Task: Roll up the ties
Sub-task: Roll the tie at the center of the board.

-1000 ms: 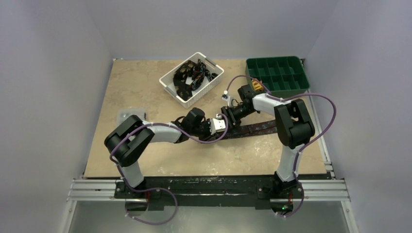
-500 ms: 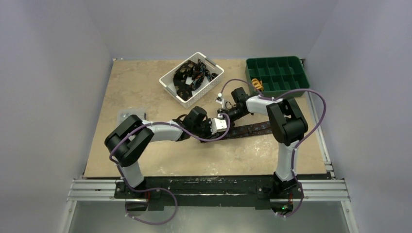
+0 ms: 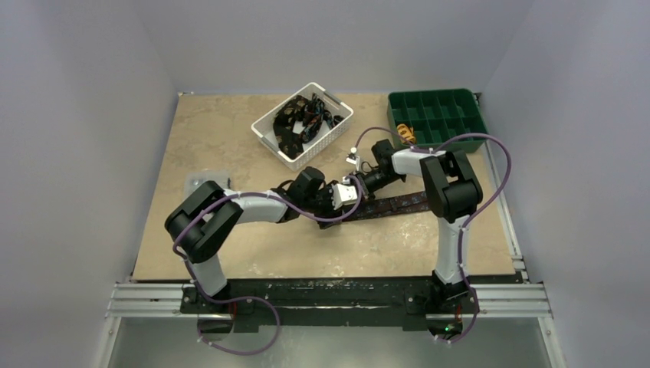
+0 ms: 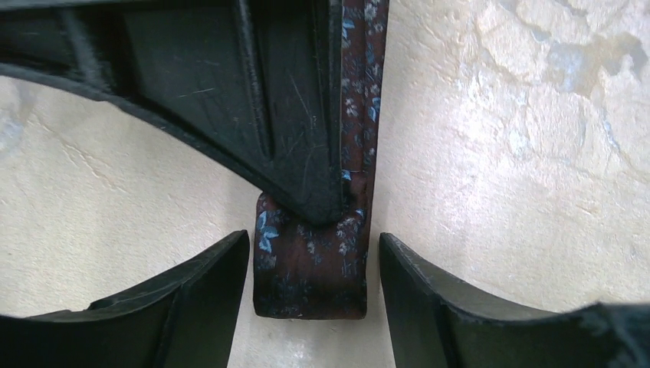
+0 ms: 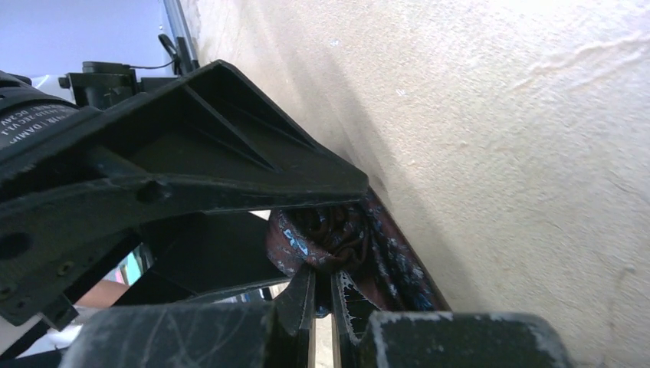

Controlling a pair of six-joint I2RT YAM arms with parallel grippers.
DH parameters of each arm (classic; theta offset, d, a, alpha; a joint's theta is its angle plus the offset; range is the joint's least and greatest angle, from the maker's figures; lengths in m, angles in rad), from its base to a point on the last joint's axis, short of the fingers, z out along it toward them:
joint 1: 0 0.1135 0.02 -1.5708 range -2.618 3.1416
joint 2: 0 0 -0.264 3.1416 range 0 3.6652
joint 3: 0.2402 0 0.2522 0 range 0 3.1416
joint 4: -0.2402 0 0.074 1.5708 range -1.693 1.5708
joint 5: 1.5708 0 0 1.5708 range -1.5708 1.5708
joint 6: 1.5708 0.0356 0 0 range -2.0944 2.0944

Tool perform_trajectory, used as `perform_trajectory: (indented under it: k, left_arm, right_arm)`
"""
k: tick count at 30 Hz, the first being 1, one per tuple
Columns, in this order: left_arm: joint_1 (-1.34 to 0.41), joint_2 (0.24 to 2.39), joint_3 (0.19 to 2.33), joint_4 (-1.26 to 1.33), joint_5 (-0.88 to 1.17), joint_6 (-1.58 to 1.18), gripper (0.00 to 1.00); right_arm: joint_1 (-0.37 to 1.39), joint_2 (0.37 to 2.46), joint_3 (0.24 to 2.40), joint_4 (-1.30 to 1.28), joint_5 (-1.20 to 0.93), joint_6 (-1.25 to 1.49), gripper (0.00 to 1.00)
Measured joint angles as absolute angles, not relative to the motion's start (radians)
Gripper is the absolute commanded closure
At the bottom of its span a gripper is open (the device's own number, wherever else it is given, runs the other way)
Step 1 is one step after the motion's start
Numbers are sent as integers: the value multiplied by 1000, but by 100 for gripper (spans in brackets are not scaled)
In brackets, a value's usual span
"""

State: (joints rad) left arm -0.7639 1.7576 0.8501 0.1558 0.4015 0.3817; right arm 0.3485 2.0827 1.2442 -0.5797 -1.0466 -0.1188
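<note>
**Both grippers meet at one end of a tie that lies flat on the table.**

The left gripper [image 4: 313,244] stands wide, its fingers [image 4: 207,295] on either side of the squared end of the tie [image 4: 310,285]. That end rests on the table [image 4: 498,153] between the fingers and is not clamped by them. The right gripper [image 5: 322,285] is drawn almost closed and pinches a bunched fold of the same tie at its fingertips. In the left wrist view the right gripper's dark finger lies over the strip, with the tip down on the tie's end. From the two grippers the tie runs off as a straight dark strip toward the right arm's side. Beyond the grippers, away from the arm bases, stands a white basket [image 3: 270,132] holding a dark tangle. A green tray [image 3: 477,126] with compartments sits behind the right arm.
</note>
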Motion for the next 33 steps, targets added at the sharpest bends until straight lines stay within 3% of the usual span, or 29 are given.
perform_trajectory:
  k: [19,23,25,28,33]
  left_arm:
    - [-762,1801,786,440,457,313,40]
    - [-765,1811,772,454,468,275,51]
    - [-768,1823,772,455,464,262,63]
    - [-770,1827,773,454,462,254,76]
    - [-780,1814,797,377,436,319,78]
  right_arm:
    - [294,2101,1239,-643,-1030,-166,100]
    - [289,2098,1229,-634,-1030,-165,100]
    - [287,2094,1223,-630,-1029,-166,99]
    - [288,2088,1219,-629,-1030,-172,77]
    - [287,2073,1219,-655,-1015,-194,54]
